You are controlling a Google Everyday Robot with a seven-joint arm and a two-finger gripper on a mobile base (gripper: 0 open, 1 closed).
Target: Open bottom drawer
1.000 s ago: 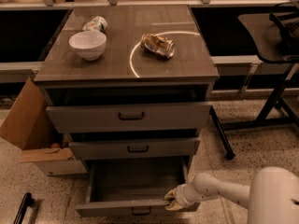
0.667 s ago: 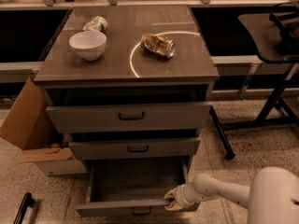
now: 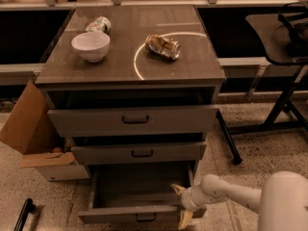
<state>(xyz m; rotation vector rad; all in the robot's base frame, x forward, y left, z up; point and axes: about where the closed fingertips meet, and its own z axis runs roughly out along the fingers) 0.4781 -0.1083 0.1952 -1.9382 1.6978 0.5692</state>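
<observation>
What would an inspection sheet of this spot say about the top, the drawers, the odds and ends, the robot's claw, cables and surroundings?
Surface: cabinet top, grey-brown, with a bright ring of reflected light.
Job's things: bottom drawer pulled well out; nothing seen inside.
Clutter: white bowl, crushed can and tipped cup on the top.
Grippers: gripper at the bottom drawer's right front corner.
Cables: nothing seen.
Surroundings: top drawer and middle drawer slightly out; cardboard box on the floor at the picture's left; black stand at its right.
</observation>
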